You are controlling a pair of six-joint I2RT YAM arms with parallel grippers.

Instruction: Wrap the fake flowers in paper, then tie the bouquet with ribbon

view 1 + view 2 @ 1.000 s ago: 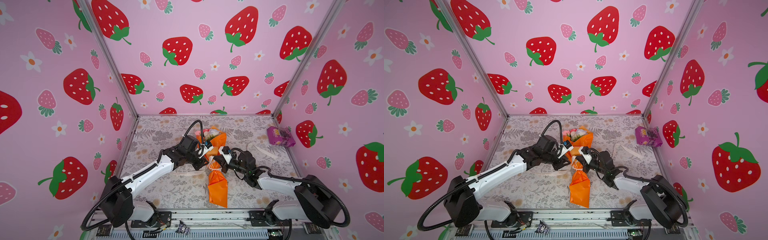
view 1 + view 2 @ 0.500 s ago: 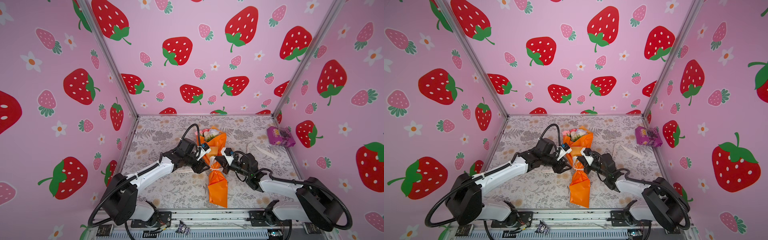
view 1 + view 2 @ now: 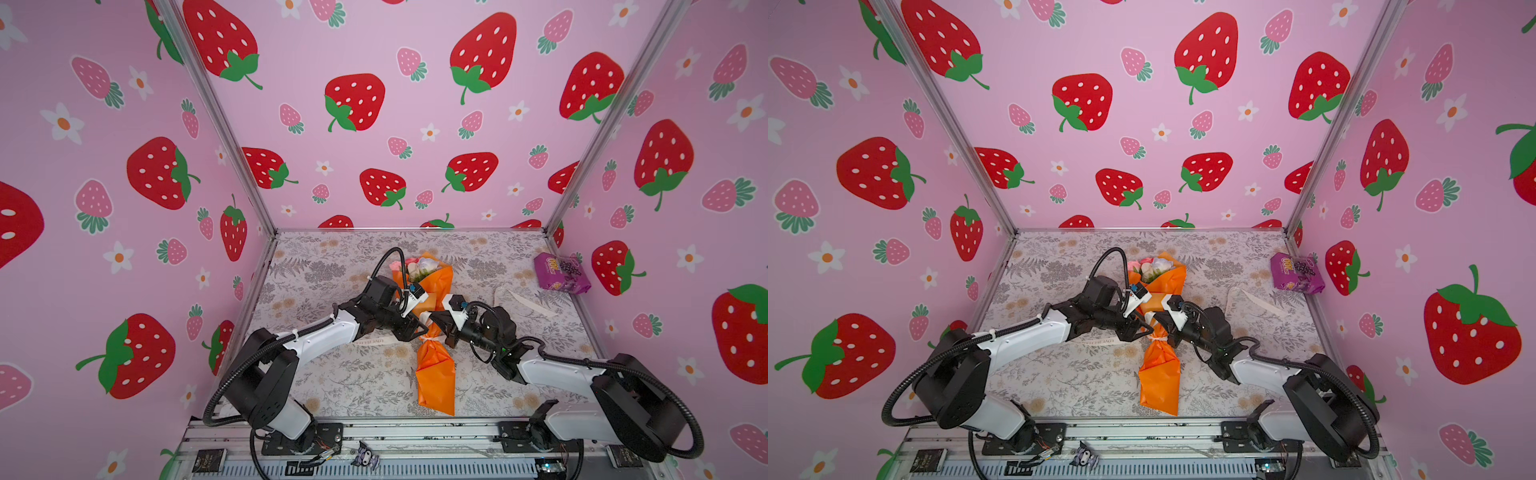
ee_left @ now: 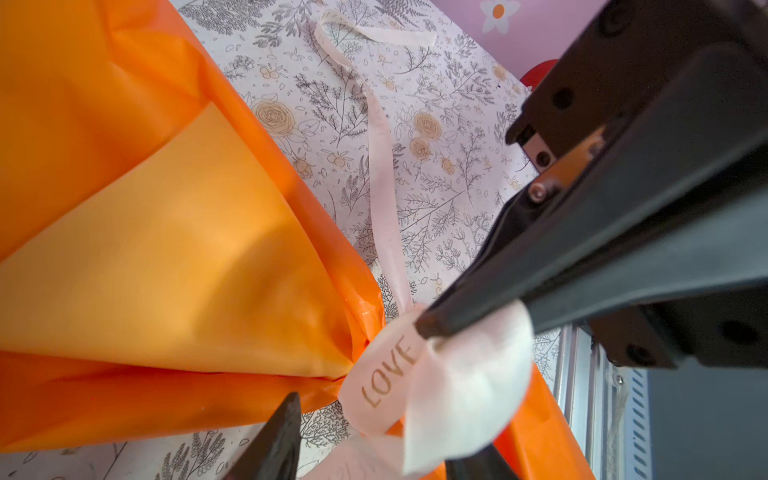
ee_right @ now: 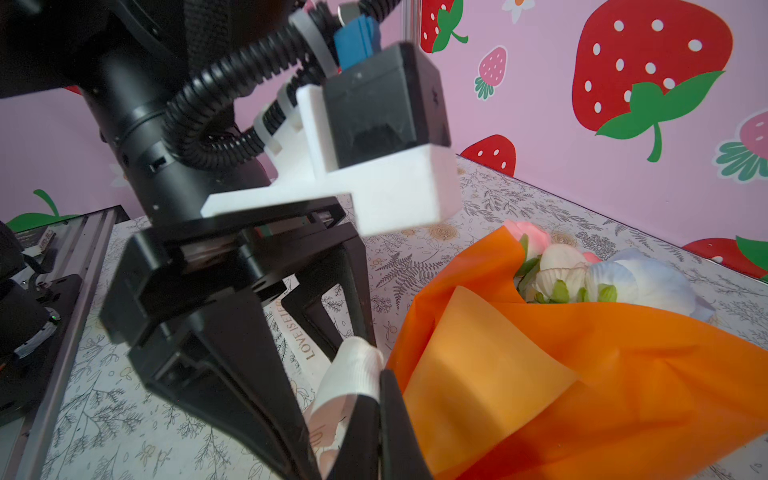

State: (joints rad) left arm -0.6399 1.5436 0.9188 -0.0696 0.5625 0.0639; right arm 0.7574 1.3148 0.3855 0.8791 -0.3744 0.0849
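**Left of the bouquet point(image 3: 434, 374):** 1 ribbon tail lies flat on the table point(image 3: 332, 382), running leftward from the bouquet's waist. The left gripper point(image 3: 417, 330) sits just beside that waist with its jaws apart. The lettered loop of the ribbon point(image 4: 386, 378) lies in the gap between them, unclamped.

**The bouquet:** 1 item, flat on the table. Its long axis runs from the stem end nearest the robot base to the blooms point(image 3: 419, 266) at the far end. The ribbon cinches the orange wrap at the waist.

**Right of the bouquet:** the right gripper point(image 5: 378, 419) reaches in to the same waist, jaws together and pinching a fold of the ribbon. A 2nd tail trails rightward from the waist. 1 purple packet point(image 3: 561, 274) rests well apart, by the right wall.

**Judgement:** the coming move turns on the loop — it already sits between the left jaws, so the left arm need only close on it. Both arms are about equally near the waist.

**Count:** 2 grippers, 1 bouquet, 1 ribbon with 2 tails, 1 packet — blooms too bunched for a firm count.
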